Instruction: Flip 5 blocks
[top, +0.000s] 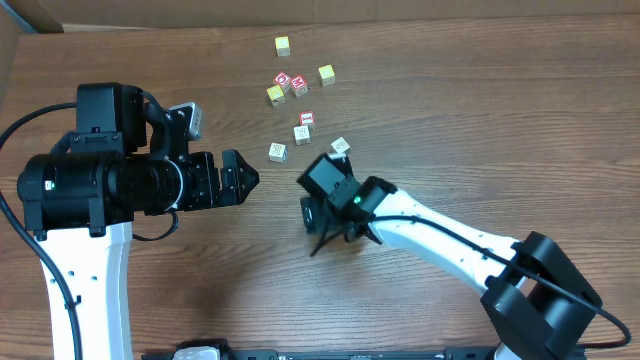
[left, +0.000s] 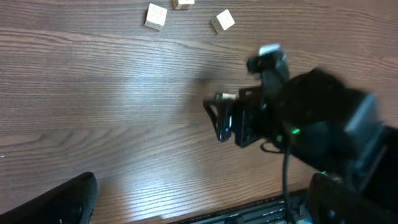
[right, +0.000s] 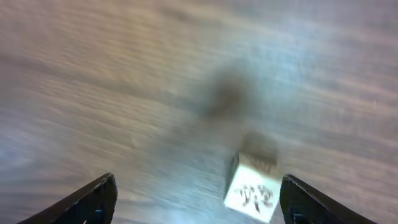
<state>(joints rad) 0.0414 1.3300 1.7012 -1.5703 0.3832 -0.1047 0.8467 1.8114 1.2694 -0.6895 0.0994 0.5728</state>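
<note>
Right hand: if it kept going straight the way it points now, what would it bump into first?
Probably the pale block with a dark drawing, just ahead between the right hand's open fingers. Past it shows only the wooden table. The picture is blurred, so depth is uncertain.

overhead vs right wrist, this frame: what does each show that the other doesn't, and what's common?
Only overhead: the left arm with its open left tool, the right arm seen from above, and the scattered cubes beyond it.
Only right wrist: a pale block with a dark drawing, on the wood between the spread fingers of the right tool. From overhead the arm seems to hide it.
Both: the wood-grain table and the right tool.
</note>
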